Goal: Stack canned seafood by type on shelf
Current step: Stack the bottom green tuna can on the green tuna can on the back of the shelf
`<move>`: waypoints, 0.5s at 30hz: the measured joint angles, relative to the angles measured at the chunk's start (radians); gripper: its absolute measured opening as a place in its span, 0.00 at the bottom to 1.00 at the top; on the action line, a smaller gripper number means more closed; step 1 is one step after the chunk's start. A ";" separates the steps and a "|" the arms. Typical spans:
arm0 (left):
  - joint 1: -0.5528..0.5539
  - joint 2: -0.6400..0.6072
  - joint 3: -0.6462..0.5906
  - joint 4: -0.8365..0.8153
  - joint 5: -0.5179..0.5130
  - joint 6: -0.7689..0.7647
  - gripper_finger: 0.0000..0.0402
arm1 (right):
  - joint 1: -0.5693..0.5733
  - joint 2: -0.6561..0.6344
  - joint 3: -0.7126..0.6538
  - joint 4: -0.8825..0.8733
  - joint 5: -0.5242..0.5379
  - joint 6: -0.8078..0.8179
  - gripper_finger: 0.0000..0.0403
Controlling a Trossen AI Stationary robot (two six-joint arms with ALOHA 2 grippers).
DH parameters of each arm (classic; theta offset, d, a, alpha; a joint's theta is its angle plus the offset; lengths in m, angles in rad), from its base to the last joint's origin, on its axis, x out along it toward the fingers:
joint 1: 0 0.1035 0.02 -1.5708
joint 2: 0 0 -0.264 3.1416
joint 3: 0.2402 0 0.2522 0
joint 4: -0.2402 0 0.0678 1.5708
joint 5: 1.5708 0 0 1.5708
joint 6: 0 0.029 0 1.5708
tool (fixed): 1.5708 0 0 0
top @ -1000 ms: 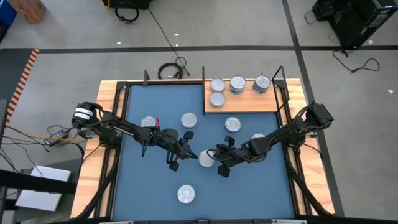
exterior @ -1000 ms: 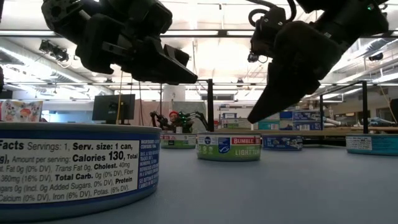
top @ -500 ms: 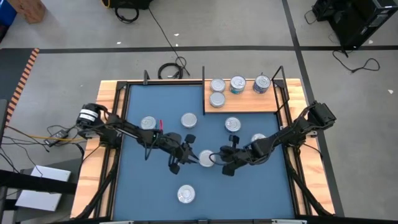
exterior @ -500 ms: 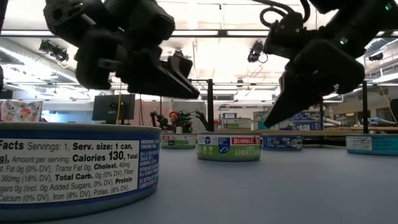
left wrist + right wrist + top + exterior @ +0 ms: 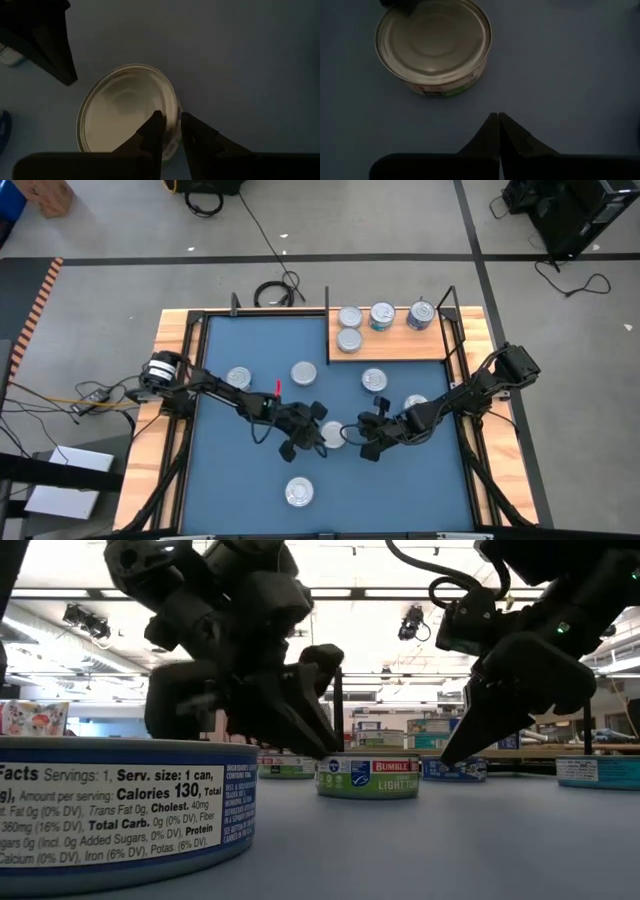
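A silver-lidded tin (image 5: 332, 436) with a green side label (image 5: 368, 778) stands flat on the blue mat between my two grippers. My left gripper (image 5: 317, 432) comes at it from the table's left, its fingers a narrow gap apart (image 5: 171, 116) over the tin's rim (image 5: 176, 107). My right gripper (image 5: 353, 432) hovers just right of the tin, shut (image 5: 498, 117), with a strip of mat between it and the tin (image 5: 434, 47). The wooden shelf (image 5: 400, 346) at the far side carries several tins. My left gripper's fingertips slant down from the table's left over the tin's rim (image 5: 176, 107), one fingertip (image 5: 155, 125) over the lid and one (image 5: 192, 127) outside the wall. I cannot tell whether they touch the tin, which stands flat on the mat.
Loose tins stand on the mat (image 5: 220, 470) at far left (image 5: 238, 378), far middle (image 5: 303, 373), near the shelf (image 5: 373, 380), beside the right arm (image 5: 415, 402) and near the front edge (image 5: 298, 492). A black frame post (image 5: 327, 310) rises at the shelf's left end.
My left gripper has moved toward the table's right and come down to the middle tin's rim. My right gripper has drawn a little toward the table's right, away from that tin, and sunk slightly. The tin has stayed in place.
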 joint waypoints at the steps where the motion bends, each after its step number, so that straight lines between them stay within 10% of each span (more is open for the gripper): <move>1: 0.000 0.008 0.007 0.001 -0.008 0.016 0.18 | 0.000 0.000 0.000 0.000 0.000 -0.003 0.01; 15: -0.032 0.020 0.017 -0.001 -0.138 0.101 0.04 | 0.001 0.000 0.000 0.024 0.000 -0.017 0.01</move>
